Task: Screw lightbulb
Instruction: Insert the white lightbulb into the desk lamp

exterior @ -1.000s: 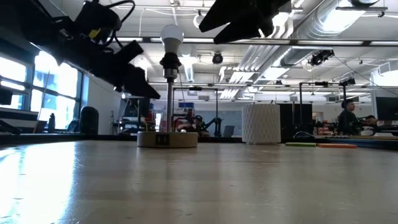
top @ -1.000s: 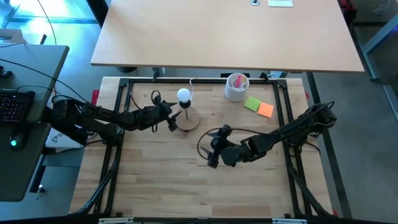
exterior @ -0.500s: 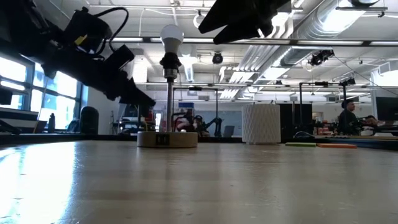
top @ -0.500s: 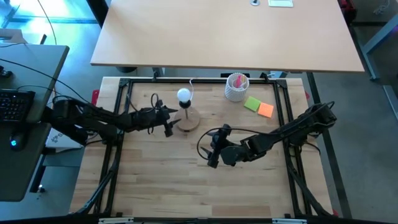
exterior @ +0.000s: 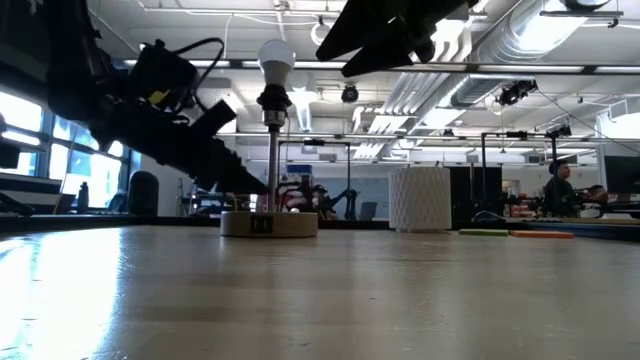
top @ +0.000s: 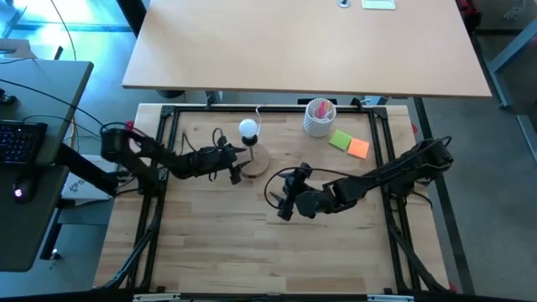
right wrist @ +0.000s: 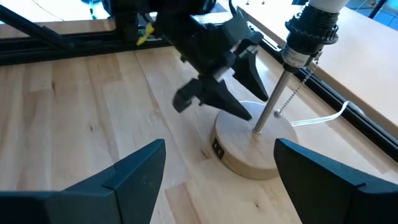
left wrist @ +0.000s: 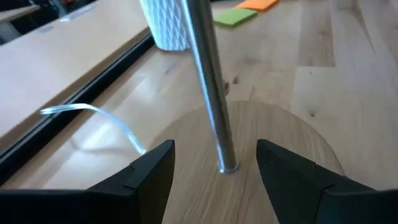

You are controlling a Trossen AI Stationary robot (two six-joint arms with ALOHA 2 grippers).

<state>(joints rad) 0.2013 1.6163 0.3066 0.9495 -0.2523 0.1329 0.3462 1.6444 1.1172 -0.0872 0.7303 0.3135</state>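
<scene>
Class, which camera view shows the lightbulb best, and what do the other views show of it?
The low view: the lightbulb shows whole, in profile atop its socket. The high view shows only its white dome from above, the right wrist view only its cropped lower part, and the left wrist view none.

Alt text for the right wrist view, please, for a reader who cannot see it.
The left hand, open, reaches down at the metal pole of a lamp stand whose round wooden base sits on the table. The lightbulb sits in the black socket on top; the right hand, open, frames the foreground.
</scene>
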